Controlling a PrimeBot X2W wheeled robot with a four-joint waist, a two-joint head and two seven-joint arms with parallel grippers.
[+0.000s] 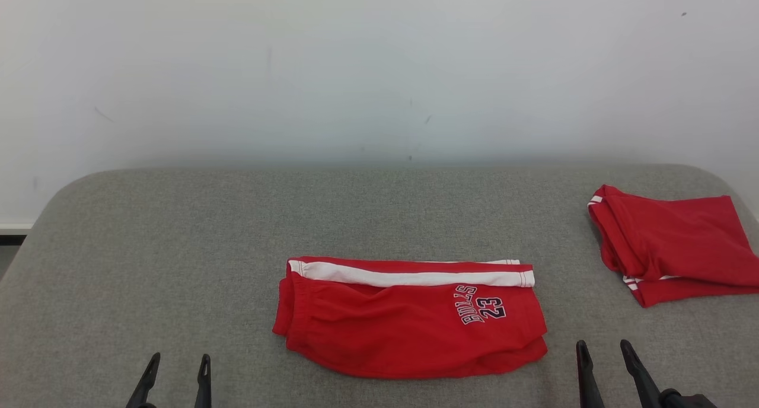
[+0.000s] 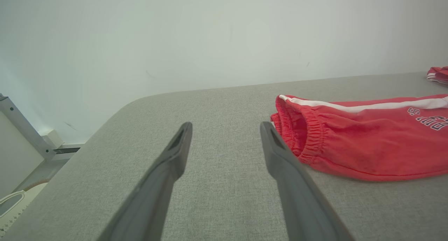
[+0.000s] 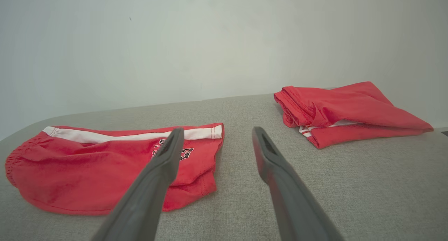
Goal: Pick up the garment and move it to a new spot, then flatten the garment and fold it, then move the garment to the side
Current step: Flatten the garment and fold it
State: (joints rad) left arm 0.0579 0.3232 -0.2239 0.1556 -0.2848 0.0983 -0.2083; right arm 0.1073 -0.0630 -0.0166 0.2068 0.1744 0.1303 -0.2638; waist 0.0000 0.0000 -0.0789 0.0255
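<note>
The garment (image 1: 409,319) is a pair of red shorts with a white side stripe and a "23" print, lying folded in half lengthwise on the grey table near its front middle. Its elastic waistband end (image 2: 297,132) faces left and its hem end (image 3: 206,157) faces right. My left gripper (image 1: 178,366) is open at the lower left, short of the waistband, with nothing between its fingers (image 2: 178,146). At the lower right my right gripper (image 1: 603,351) stands open just past the hem corner, its fingers (image 3: 266,153) empty.
A second folded red garment (image 1: 676,248) with white trim lies at the table's right edge (image 3: 343,111). The grey padded table (image 1: 178,248) has rounded far corners and ends at a white wall. A metal frame (image 2: 24,129) stands beyond the table's left side.
</note>
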